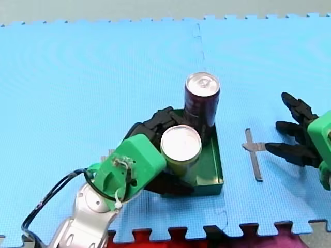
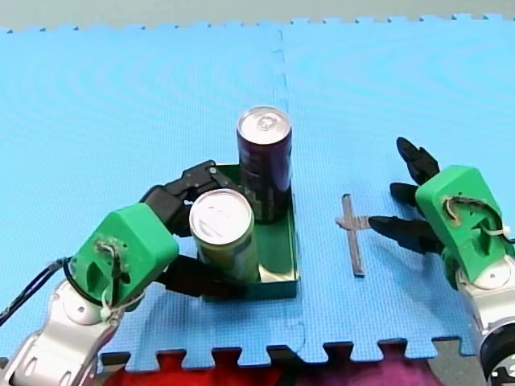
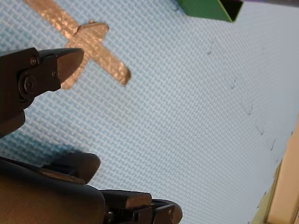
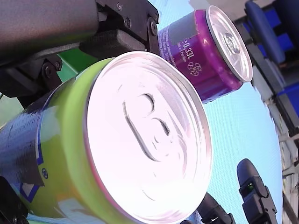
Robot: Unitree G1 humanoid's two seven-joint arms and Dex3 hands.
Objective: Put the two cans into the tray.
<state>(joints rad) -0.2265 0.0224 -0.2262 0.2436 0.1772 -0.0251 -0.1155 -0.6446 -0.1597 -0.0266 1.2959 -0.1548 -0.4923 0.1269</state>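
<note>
Gripping the green can (image 2: 223, 233), the left hand (image 2: 153, 241) is clamped round it at the near end of the tray (image 2: 278, 261); can't tell if its base is down. Purple can (image 2: 264, 165) stands upright at the far end, so approx. done: only letting go remains. Right of the tray, a tape cross (image 2: 352, 233) on the mat (image 2: 121, 96); right hand (image 2: 426, 213) just beyond, holding nothing. No obstacle apparent.

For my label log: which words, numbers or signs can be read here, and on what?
"0,33L": on the tall purple metal can standing in the green metal tray; small signs beside it are unreadable.
Yellow-green metal can held by the left robot hand: blue label patch, too blurred to read.
Right robot hand, beside the grey tape cross: no text.
</note>
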